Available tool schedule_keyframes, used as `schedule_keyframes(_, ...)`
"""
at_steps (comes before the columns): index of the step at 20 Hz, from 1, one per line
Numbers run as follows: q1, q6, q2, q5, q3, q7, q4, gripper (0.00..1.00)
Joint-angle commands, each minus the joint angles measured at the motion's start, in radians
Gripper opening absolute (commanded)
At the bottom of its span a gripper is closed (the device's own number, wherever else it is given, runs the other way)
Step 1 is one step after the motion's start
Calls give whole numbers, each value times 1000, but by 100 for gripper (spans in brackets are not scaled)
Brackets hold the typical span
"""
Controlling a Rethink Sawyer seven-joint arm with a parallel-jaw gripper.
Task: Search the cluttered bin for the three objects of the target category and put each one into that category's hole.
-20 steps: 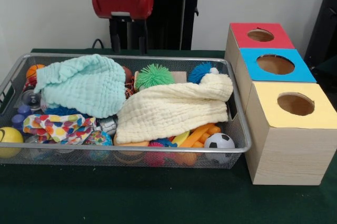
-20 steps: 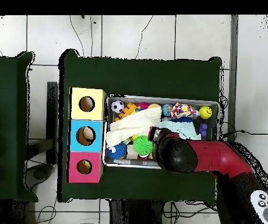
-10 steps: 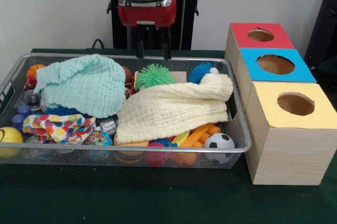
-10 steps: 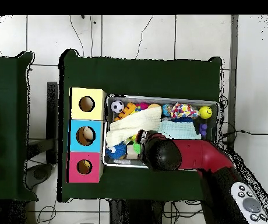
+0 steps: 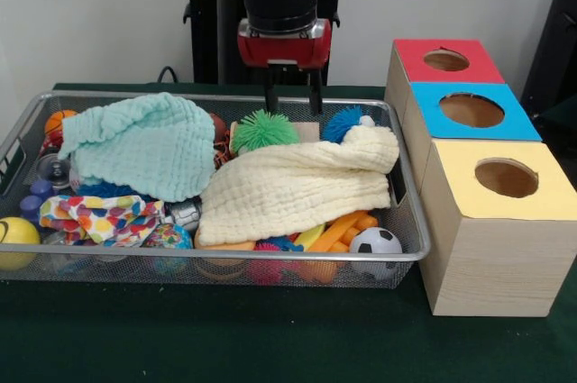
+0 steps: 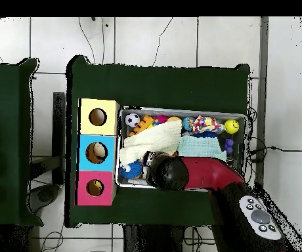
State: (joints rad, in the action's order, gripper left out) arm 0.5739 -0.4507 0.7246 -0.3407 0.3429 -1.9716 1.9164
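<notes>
A wire mesh bin (image 5: 410,255) holds a heap of toys under a mint cloth (image 5: 140,144) and a cream cloth (image 5: 297,183). A green spiky ball (image 5: 264,129) and a blue spiky ball (image 5: 345,122) lie at the bin's far side. My gripper (image 5: 293,102) hangs open just above the far rim, between those two balls, with nothing between its fingers. A soccer ball (image 5: 375,243), a yellow smiley ball (image 5: 15,239) and an orange ball (image 5: 59,119) also show. In the overhead view the arm (image 6: 170,172) covers the gripper.
Three wooden boxes stand right of the bin, each with a round hole: red top (image 5: 415,63), blue top (image 5: 518,126), yellow top (image 5: 541,198). A patterned cloth (image 5: 99,217) lies at the bin's front left. Orange plastic pieces (image 5: 347,228) poke out under the cream cloth.
In the front view my gripper has slid right along the bin's far side, from behind the mint cloth to between the two spiky balls, and dropped a little.
</notes>
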Motion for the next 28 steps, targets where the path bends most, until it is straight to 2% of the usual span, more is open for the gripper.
schedule_keyframes(1,-34,145,-118,46,-90,-216,-63,100)
schedule_keyframes(5,-58,211,-141,50,-121,-224,-57,100)
schedule_keyframes(9,-46,267,-145,73,-132,-219,-42,100)
schedule_keyframes(13,-49,207,-100,115,-134,-190,-34,100)
schedule_keyframes(18,-82,105,6,180,-156,-188,3,100)
schedule_keyframes(21,-104,46,46,216,-168,-183,-2,100)
schedule_keyframes(28,-113,8,19,282,-158,-160,-40,100)
